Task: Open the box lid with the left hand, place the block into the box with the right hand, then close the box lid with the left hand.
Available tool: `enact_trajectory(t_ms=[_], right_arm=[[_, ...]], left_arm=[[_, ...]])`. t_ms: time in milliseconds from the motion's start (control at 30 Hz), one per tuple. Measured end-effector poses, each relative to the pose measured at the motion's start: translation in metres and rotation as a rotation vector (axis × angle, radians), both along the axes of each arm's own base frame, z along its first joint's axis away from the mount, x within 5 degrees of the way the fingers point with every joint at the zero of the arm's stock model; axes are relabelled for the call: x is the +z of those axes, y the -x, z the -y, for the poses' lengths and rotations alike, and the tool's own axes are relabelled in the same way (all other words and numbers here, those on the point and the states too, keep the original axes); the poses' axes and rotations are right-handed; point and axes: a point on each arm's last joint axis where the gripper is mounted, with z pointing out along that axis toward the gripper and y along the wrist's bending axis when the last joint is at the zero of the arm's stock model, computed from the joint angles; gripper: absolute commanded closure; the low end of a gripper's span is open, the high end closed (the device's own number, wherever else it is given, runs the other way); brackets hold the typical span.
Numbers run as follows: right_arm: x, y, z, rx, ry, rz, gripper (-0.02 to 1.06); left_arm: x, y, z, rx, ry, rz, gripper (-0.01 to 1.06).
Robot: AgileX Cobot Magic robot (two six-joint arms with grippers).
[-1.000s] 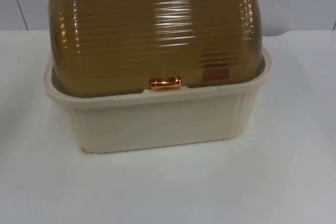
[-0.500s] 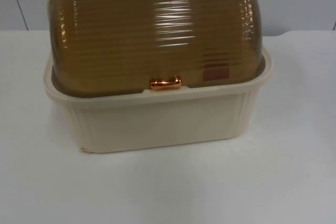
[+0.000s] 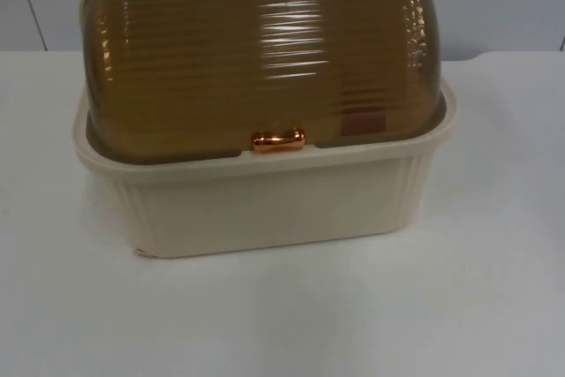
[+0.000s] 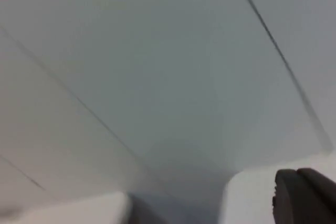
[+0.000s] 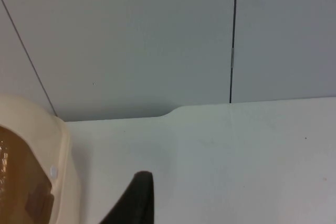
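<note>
Cream box (image 3: 265, 205) at table (image 3: 494, 306) centre, amber ribbed lid (image 3: 256, 50) down, copper handle (image 3: 278, 139) at front rim. Dark reddish patch behind lid, right of handle: possibly block (image 3: 363, 123), hard to be sure. Left gripper (image 4: 307, 195) near partition wall (image 4: 157, 51); fingers shut. Right gripper (image 5: 137, 198) beside box's end; its opening unclear.

Cream box (image 3: 265, 205), amber ribbed lid (image 3: 256, 50) shut (block (image 3: 363, 123) inside)
</note>
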Motion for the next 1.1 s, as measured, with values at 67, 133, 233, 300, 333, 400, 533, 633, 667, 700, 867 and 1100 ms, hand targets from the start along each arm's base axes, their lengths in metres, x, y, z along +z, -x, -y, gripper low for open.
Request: enact_trajectory(t_ms=[67, 133, 233, 300, 333, 400, 533, 633, 667, 700, 867, 1100], right_arm=[[0.000, 0.000, 0.000, 0.000, 0.000, 0.000, 0.01], [0.000, 0.000, 0.000, 0.000, 0.000, 0.000, 0.01], [0.000, 0.000, 0.000, 0.000, 0.000, 0.000, 0.01], [0.000, 0.000, 0.000, 0.001, -0.003, -0.004, 0.01], [0.000, 0.000, 0.000, 0.002, -0.003, -0.005, 0.01], [-0.001, 0.000, 0.000, 0.002, -0.003, -0.006, 0.01], [-0.001, 0.000, 0.000, 0.002, -0.003, -0.008, 0.01], [-0.001, 0.000, 0.000, 0.002, -0.003, -0.008, 0.01], [-0.001, 0.000, 0.000, 0.002, -0.003, -0.008, 0.01], [-0.001, 0.000, 0.000, 0.002, -0.003, -0.008, 0.01], [-0.001, 0.000, 0.000, 0.002, -0.003, -0.008, 0.01], [-0.001, 0.000, 0.000, 0.002, -0.003, -0.008, 0.01]], left_arm=[[0.004, -0.001, -0.002, 0.002, 0.163, 0.078, 1.05], [0.006, -0.004, -0.002, -0.077, 0.378, 0.156, 1.05], [0.002, -0.012, 0.001, -0.179, 0.627, 0.190, 1.05], [-0.008, -0.022, 0.003, -0.279, 0.848, 0.159, 1.05], [-0.011, -0.027, 0.003, -0.312, 0.922, 0.126, 1.05], [-0.023, -0.038, -0.003, -0.314, 0.914, 0.008, 1.05], [-0.039, -0.040, -0.012, -0.224, 0.776, -0.157, 1.05], [-0.043, -0.036, -0.019, -0.163, 0.641, -0.226, 1.05], [-0.041, -0.033, -0.020, -0.144, 0.609, -0.228, 1.05], [-0.037, -0.030, -0.019, -0.140, 0.567, -0.221, 1.05], [-0.018, -0.019, -0.003, -0.196, 0.490, -0.165, 1.05], [-0.012, -0.015, 0.005, -0.221, 0.489, -0.150, 1.05]])
